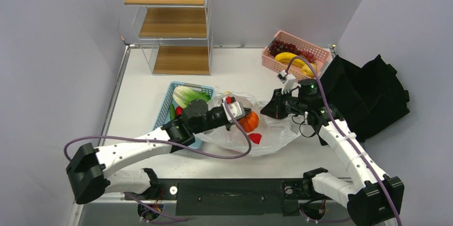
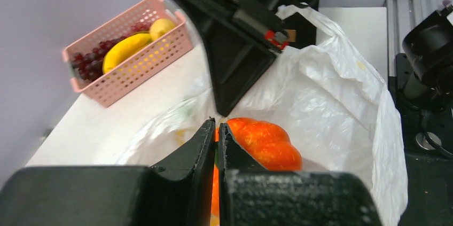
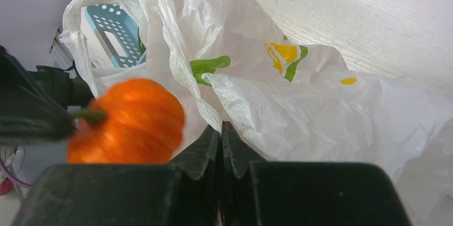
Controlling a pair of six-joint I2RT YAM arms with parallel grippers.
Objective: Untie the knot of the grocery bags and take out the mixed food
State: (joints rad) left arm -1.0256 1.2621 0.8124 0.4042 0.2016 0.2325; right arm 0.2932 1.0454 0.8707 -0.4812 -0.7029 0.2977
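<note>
- Carrier bag (image 1: 280, 130) of thin, crinkly, translucent white plastic, printed with yellow citrus slices and green marks, lies crumpled and open-mouthed at the middle of the white table (image 1: 235, 71), toward its near edge.
- Whether the print carries any words cannot be told.
- Small orange ribbed pumpkin (image 1: 249, 122) with a green stem is at the bag's open mouth; the left gripper (image 2: 216, 125) pinches that stem between almost-touching fingers.
- Right gripper (image 3: 220, 130), fingers pressed together, nips a fold of the bag's rim on its right side.
- Red food item (image 1: 255, 138) lies in the bag, just nearer than the pumpkin.
- Blue plastic basket (image 1: 192, 85) stands just beside the bag's left side.
</note>
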